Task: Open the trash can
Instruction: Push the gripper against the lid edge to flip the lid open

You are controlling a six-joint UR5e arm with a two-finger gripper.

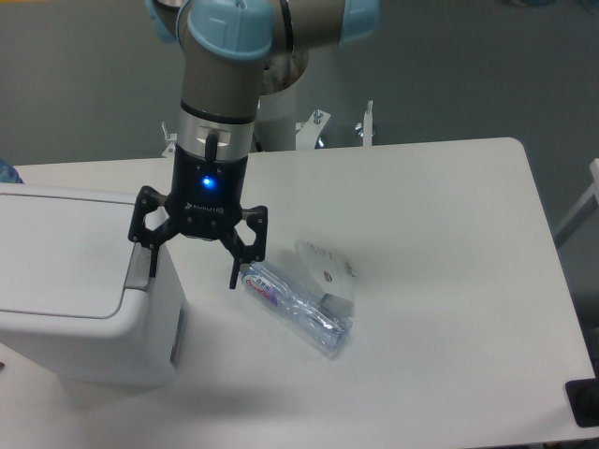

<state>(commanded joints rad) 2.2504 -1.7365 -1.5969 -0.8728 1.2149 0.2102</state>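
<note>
The boxy white plastic trash can, rounded at the corners with a flat smooth lid down, sits at the table's nine o'clock edge. The black gripper hangs with fingers spread apart and empty, one over the can's grey tab. A clear crinkled bottle lies at its four o'clock.

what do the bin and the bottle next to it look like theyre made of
Trash can: likely moulded plastic, matte white, with rounded corners and a grey push tab on its rim. Bottle: likely thin clear plastic, glossy; the table shows through it.
</note>
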